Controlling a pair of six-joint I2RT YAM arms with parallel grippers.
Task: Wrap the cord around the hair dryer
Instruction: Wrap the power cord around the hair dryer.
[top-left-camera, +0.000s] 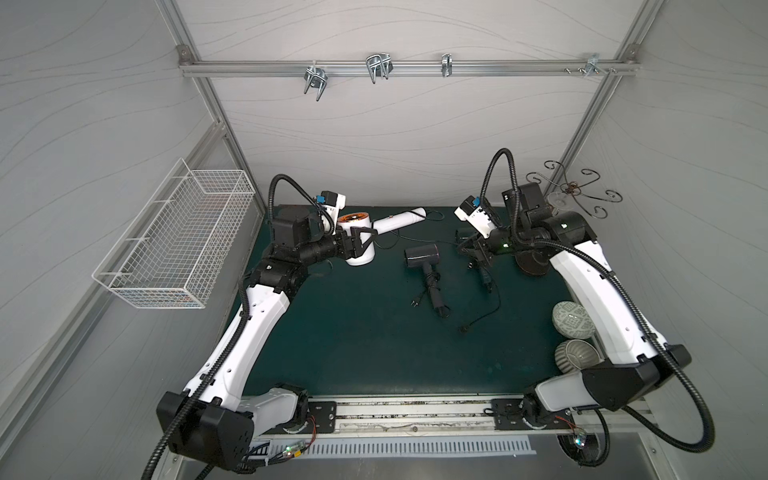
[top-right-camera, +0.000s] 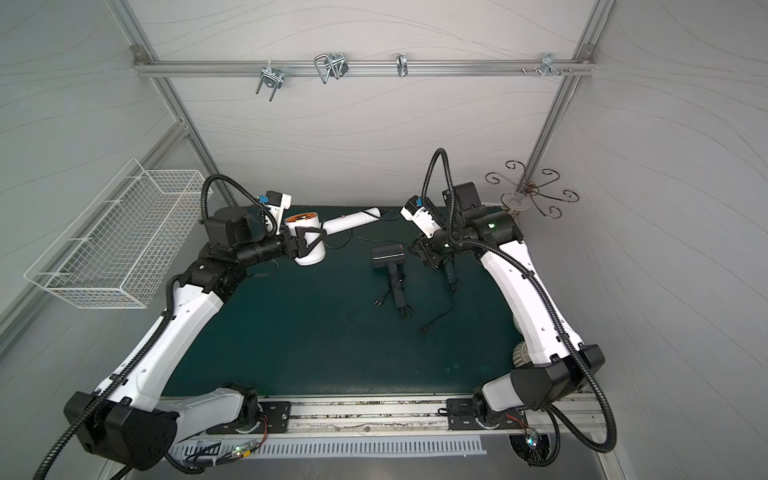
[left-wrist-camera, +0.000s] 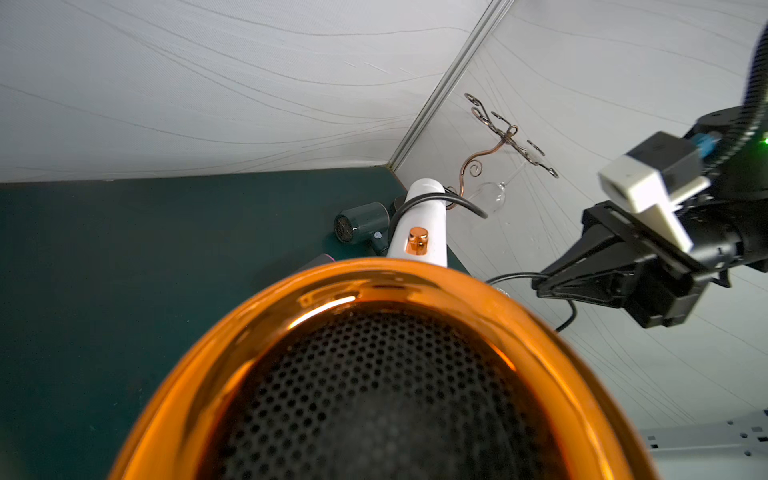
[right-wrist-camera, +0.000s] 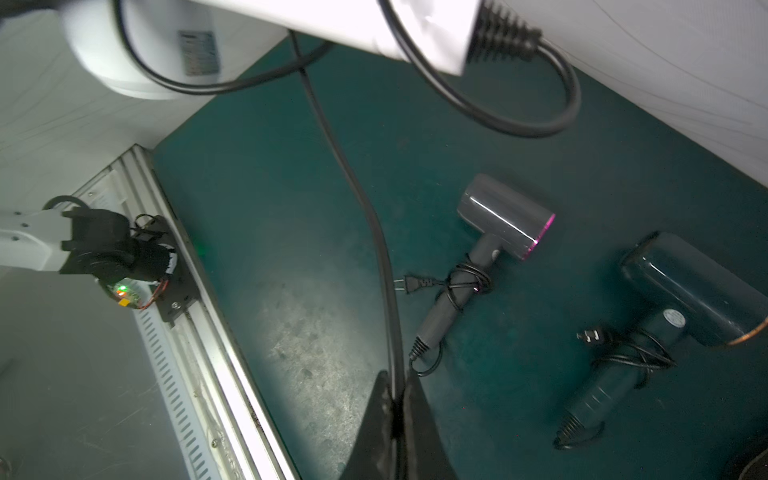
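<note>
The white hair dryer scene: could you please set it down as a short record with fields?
left gripper: clamped on the barrel of the white hair dryer, orange grille facing up
right gripper: shut on the cord, pinching it away from the handle
cord: black, leaves the handle's end, crosses over the handle, runs on to the right gripper
grey hair dryer: lying on the mat, cord wound on its handle
dark teal hair dryer: lying beside it, cord wound on its handle too
</note>
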